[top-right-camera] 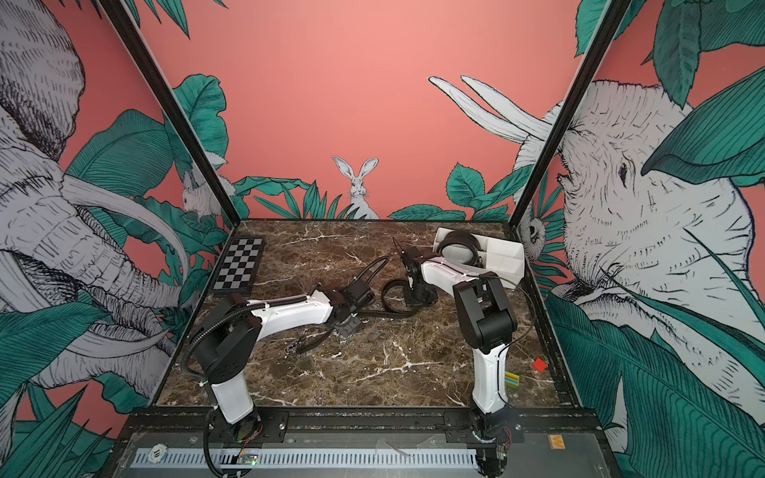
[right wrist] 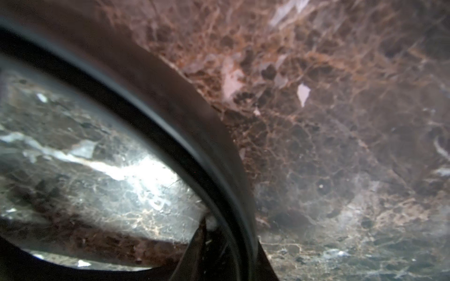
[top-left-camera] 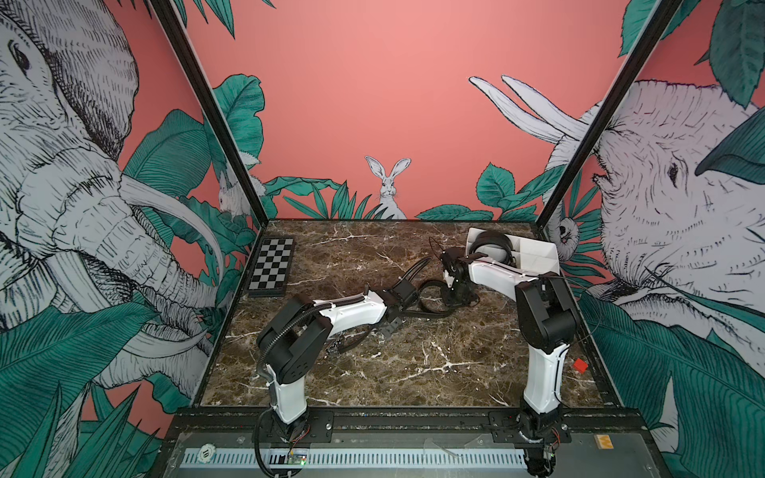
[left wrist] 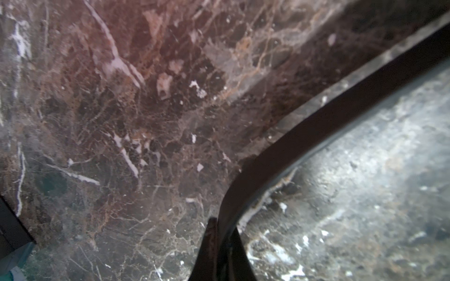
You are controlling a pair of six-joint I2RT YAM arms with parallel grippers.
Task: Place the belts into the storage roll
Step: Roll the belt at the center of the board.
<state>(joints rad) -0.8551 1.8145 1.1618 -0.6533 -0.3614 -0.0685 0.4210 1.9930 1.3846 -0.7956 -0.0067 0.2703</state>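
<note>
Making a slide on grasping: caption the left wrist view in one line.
Left end effector shut on a black belt curving away over the marble tabletop.

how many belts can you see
2 belts for sure: one coiled in the tray, one looped on the table. The strap under the left arm may be a third belt or the looped one's end.

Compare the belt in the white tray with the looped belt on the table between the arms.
The tray belt is wound into a tight coil; the table belt sprawls in one loose open loop. The tray belt sits inside an end compartment of the storage roll, untouched; the table belt rests on the marble table, pinched by the left hand and right hand. Both are narrow black straps.
</note>
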